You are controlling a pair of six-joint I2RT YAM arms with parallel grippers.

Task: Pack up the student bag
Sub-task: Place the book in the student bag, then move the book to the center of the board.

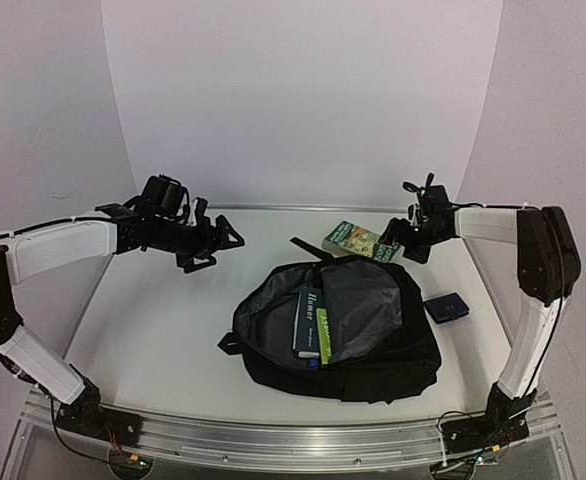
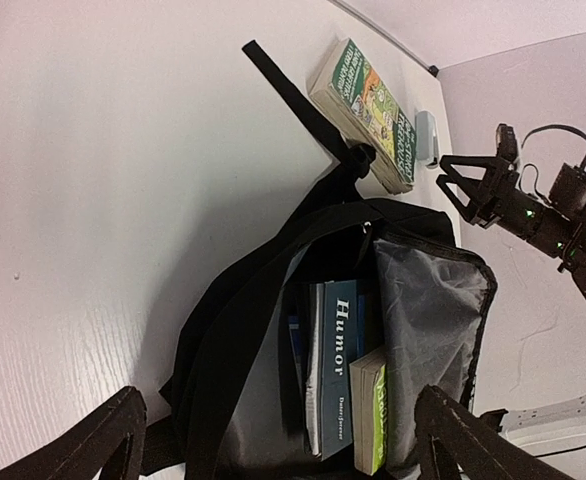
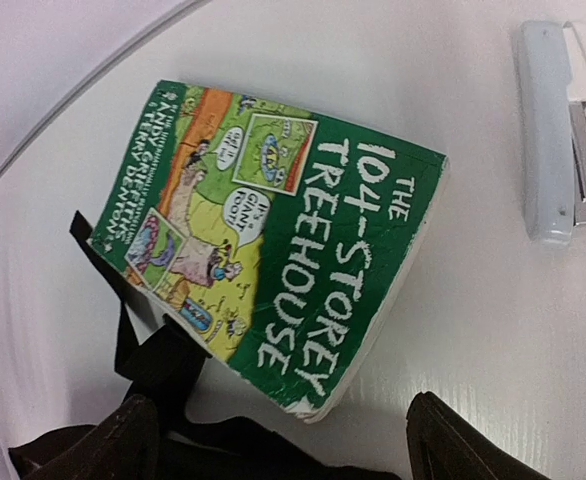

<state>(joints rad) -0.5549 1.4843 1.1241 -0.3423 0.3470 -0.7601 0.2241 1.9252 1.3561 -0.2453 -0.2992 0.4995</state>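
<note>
On the worktop (image 1: 163,330), the student bag (image 1: 383,350) lies unzipped, books (image 1: 310,322) inside. The left tool (image 1: 225,240) and right tool (image 1: 411,246) hover wide open, empty.

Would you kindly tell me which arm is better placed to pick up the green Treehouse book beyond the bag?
Right. The open right gripper hangs close to the green Treehouse book, which fills its wrist view. The open left gripper sits farther off, left of the student bag.
</note>
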